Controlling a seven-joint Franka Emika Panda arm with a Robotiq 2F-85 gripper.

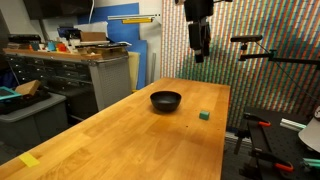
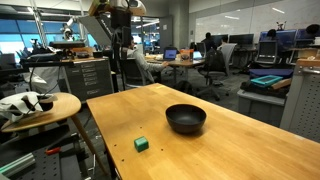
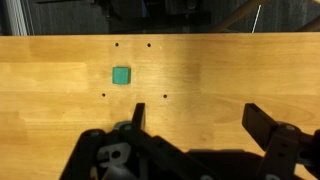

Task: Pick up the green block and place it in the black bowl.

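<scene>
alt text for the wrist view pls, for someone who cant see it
A small green block lies on a light wooden table, seen from above. The tool fills the bottom edge, open and empty, well short of the block.

Both exterior views look slantwise across the desk [image 1: 120, 135], sharing bowl [image 1: 166, 100] and block [image 1: 204, 115]. The wrist view faces straight down.
</scene>
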